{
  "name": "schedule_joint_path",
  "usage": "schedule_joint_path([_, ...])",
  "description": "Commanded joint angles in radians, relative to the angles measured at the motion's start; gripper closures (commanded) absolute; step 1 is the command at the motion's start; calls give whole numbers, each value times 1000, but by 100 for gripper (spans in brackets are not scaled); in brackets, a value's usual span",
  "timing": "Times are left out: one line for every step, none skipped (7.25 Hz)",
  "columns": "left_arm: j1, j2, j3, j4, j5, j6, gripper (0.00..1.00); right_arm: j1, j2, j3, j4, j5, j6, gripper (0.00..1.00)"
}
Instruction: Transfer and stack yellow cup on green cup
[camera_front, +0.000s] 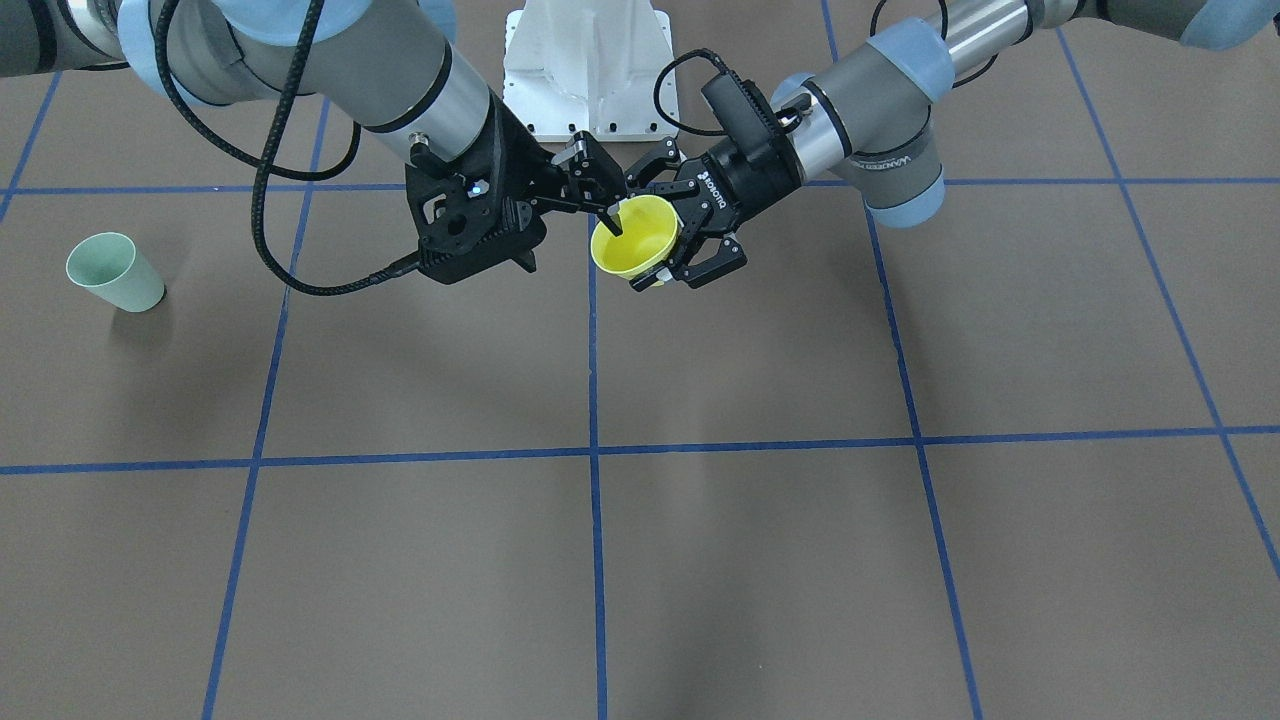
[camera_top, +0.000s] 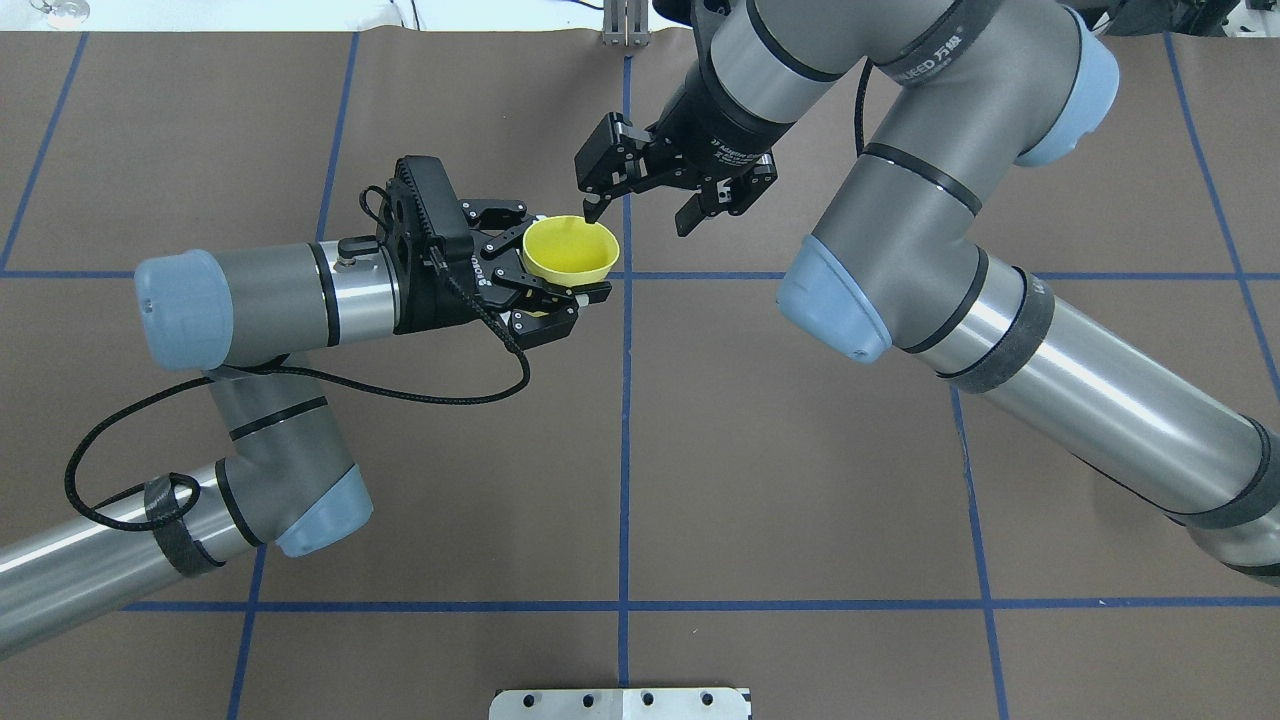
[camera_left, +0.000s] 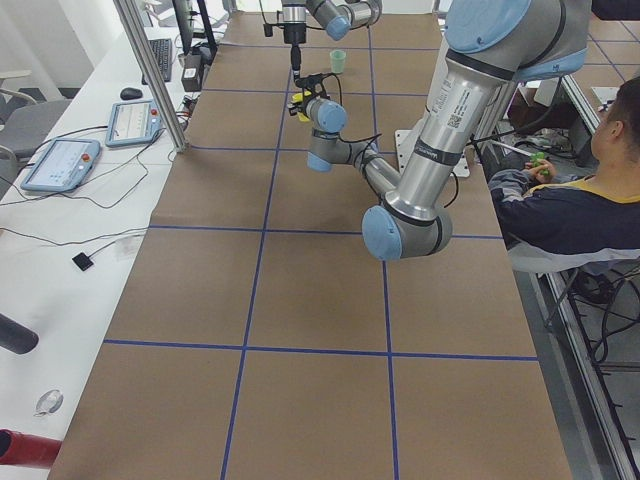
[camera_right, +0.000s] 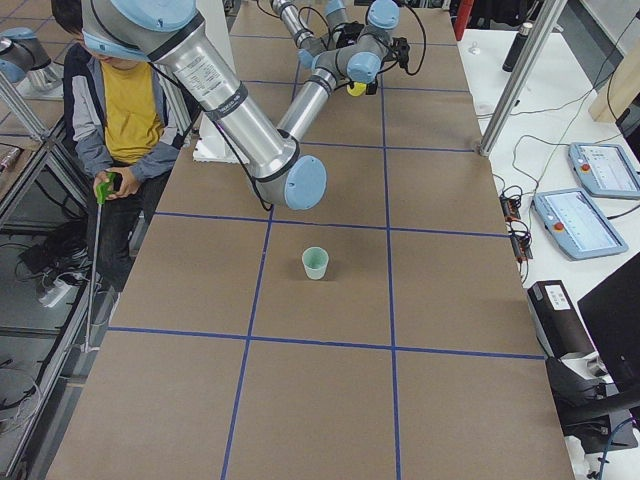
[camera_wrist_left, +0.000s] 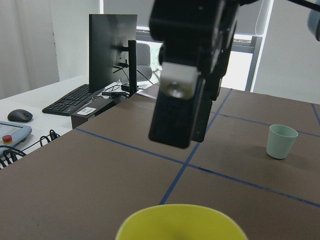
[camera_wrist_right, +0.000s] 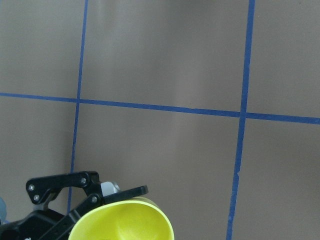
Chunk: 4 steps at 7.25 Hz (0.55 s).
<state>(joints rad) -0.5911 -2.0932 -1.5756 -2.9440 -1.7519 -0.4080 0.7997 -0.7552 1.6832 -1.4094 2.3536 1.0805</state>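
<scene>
Overhead exterior first, the operator says: who has the yellow cup (camera_top: 570, 250)?

Me: My left fingers (camera_top: 550, 291) are clamped on its wall. They hold it rim-up over the desk (camera_top: 800, 450), beside the middle blue line. My right fingers (camera_top: 594, 205) are spread wide, with one tip at the far rim.

Operator: Exterior front-facing?

Me: That tip dips just inside the rim. The green cup (camera_front: 112, 272) stands upright, well apart, out on my right side.

Operator: The side views?

Me: The fingers are too small there to judge. Exterior right shows the green cup standing alone.

Operator: The wrist cameras?

Me: Left wrist-mounted shows the yellow rim under my right hand, with the green cup beyond. Right wrist-mounted shows the rim with a left finger alongside it.

Operator: So how do you do the handover well?

Me: I'd get the wall squarely between my right pads and close gently, since thin plastic probably flexes. My left should let go only once that grip holds, with the cup kept level.
</scene>
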Motion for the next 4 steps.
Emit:
schedule_joint_path([1,-1,-1,-16,0,0,75,-26,0,-4,1,7,-69,7])
schedule_joint_path([1,-1,-1,-17,0,0,75,-33,0,-4,1,6,-95,8])
schedule_joint_path([1,-2,-1,-17,0,0,74,-40,-1,-5,1,3,-99,8])
schedule_joint_path([1,-2,-1,-18,0,0,74,-45,0,-20,3,0,-99,8])
